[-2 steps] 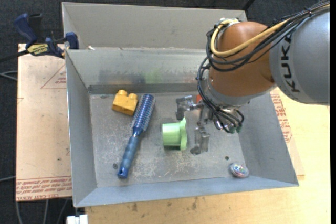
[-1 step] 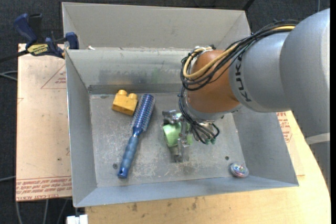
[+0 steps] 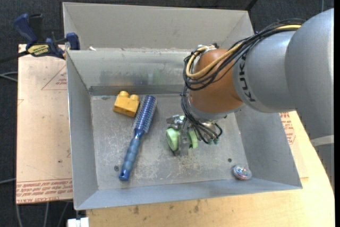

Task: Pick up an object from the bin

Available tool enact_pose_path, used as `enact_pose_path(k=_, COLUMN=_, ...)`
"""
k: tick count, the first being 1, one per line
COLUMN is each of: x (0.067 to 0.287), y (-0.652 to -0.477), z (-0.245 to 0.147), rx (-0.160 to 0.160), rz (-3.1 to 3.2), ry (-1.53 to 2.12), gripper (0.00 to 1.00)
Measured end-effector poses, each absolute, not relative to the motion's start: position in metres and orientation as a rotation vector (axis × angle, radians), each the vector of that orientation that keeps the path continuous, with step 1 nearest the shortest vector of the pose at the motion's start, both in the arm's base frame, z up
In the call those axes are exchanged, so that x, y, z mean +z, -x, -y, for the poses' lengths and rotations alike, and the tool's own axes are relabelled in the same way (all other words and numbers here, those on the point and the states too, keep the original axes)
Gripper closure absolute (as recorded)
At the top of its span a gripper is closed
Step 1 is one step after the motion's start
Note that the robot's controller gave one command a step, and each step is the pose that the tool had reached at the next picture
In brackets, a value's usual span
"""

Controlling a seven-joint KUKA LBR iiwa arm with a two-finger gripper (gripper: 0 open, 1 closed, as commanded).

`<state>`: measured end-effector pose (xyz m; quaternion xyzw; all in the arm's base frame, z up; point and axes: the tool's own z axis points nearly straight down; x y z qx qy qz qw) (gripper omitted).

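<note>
Bright, even light — soft sheen on the arm point(image 3: 289, 69)

Single grey arm point(image 3: 287, 72) extended over the bin point(image 3: 79, 114) from its right side, orange wrist cover point(image 3: 212, 82) tipped downward, gripper point(image 3: 184, 141) low over the bin's floor, near its middle

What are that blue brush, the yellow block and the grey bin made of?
The brush looks like moulded plastic: slightly glossy, handle and bristles all one blue. The yellow block seems plastic too: smooth, evenly coloured, with a stud on top. The bin looks like dull sheet metal, scuffed, with flat sloping walls.
</note>
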<state>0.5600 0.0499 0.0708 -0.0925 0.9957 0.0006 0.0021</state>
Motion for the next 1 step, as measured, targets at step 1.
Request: enact_pose_path(k=1, x=0.2066, y=-0.5695, z=-0.0397, rx=0.000, rz=-3.110, ry=0.352, gripper=1.00)
